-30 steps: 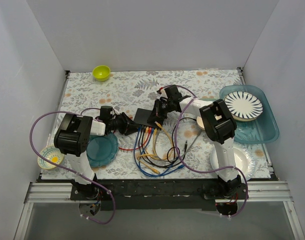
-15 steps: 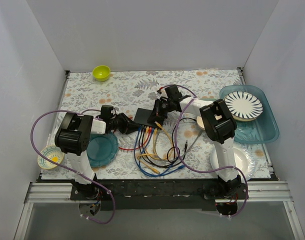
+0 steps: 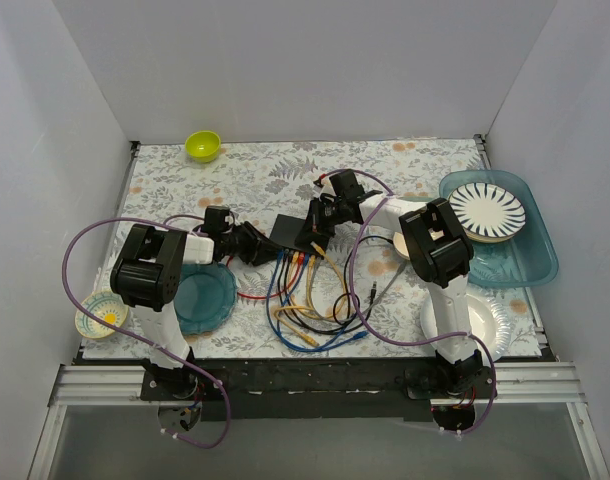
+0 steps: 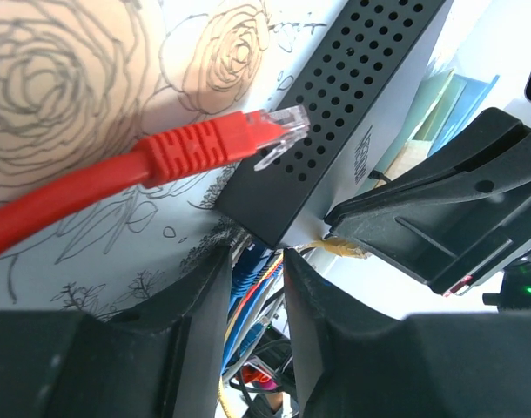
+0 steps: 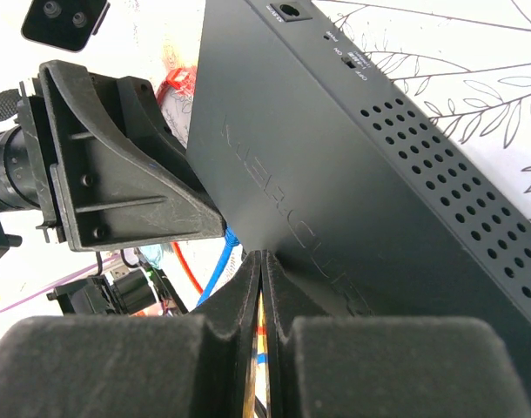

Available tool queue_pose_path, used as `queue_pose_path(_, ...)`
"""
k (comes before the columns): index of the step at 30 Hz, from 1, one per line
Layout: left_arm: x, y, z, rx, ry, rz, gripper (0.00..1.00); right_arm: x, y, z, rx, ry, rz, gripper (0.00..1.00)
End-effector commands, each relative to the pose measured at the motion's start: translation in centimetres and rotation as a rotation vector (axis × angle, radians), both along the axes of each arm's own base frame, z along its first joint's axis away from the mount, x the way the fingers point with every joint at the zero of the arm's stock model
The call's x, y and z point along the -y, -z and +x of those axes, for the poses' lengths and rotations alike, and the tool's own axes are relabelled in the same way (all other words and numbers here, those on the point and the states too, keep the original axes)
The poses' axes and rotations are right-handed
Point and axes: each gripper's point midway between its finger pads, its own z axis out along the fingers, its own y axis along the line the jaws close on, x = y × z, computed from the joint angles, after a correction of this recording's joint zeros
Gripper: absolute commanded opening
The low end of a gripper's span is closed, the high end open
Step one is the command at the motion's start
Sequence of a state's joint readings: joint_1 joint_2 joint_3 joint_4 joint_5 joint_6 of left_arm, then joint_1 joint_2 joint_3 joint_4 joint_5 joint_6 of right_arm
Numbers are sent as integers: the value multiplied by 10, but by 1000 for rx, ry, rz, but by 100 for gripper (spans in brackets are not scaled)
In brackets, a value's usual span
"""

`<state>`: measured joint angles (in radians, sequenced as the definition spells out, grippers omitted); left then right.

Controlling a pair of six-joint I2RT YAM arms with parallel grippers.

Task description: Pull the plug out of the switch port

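The switch is a flat black box in the middle of the table, with several coloured cables running from its near edge. In the left wrist view a red cable's clear plug lies loose on the cloth against the switch's perforated side, in no socket. My left gripper stands slightly open and empty at the switch's near left corner. My right gripper is shut, its tips resting on the switch's top near the socket edge.
A teal plate lies by the left arm. A small patterned bowl sits at the front left and a green bowl at the back. A teal tray with a striped plate and a white plate are on the right. Loose cables loop in front.
My left gripper has shifted slightly toward the switch's left corner. The right gripper and the switch have stayed put.
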<state>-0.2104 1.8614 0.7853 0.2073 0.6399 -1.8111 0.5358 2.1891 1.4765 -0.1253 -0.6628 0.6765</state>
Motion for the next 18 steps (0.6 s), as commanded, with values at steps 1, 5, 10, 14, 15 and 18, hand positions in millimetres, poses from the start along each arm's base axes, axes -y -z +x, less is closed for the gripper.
queue_pose_path(1,-3,20,1,-20,-22,97,32,23,51,-14,-67,15,-160,8)
queue_pose_path(5,-2,26,-5,-36,-13,109,28,23,52,-15,-68,14,-162,8)
queue_pose_path(10,-2,30,-7,-43,-14,120,13,23,52,-16,-69,14,-163,8)
queue_pose_path(14,-2,29,-7,-39,-10,120,4,24,52,-16,-70,14,-166,8)
queue_pose_path(15,-2,30,-8,-39,-9,121,1,24,52,-16,-70,14,-166,8)
queue_pose_path(18,-3,31,-12,-41,-4,125,0,24,53,-17,-71,15,-168,8)
